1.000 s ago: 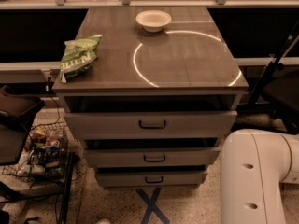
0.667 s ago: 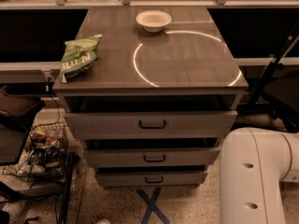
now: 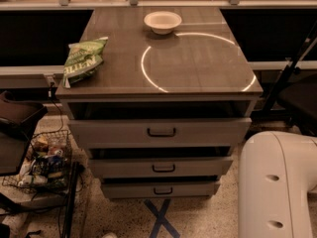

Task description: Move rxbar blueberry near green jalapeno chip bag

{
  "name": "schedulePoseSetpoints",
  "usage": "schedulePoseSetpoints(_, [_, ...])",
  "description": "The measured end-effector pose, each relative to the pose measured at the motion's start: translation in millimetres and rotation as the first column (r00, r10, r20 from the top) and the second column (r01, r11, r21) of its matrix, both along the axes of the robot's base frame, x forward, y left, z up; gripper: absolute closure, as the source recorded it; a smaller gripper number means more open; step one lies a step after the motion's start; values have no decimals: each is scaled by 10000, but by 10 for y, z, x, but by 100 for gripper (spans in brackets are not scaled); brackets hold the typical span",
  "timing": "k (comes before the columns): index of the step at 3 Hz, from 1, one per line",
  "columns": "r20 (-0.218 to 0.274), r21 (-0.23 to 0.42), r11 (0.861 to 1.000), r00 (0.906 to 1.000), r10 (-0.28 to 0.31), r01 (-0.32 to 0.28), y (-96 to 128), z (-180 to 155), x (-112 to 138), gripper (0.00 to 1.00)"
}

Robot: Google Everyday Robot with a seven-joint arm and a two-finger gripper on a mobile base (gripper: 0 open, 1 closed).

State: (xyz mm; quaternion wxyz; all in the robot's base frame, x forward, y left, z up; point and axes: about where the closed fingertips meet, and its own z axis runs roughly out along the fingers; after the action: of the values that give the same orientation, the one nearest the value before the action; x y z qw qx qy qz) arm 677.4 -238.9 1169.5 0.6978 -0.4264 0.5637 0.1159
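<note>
The green jalapeno chip bag lies on the left side of the cabinet top, near the left edge, crinkled, with white lettering. The rxbar blueberry is not in view on the top or anywhere else. Only the white shell of my arm shows at the bottom right, in front of and below the cabinet. The gripper itself is out of view.
A white bowl stands at the back middle of the top, beside a bright ring of light. The top drawer stands slightly open above two more drawers. A wire basket of clutter sits on the floor at left.
</note>
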Motion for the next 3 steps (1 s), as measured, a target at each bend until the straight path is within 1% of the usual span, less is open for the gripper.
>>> schedulePoseSetpoints(2, [-96, -939, 9956, 10000, 2, -11, -4, 325, -305, 100])
schedulePoseSetpoints(3, [-188, -1626, 9867, 9998, -54, 22, 44, 602, -562, 100])
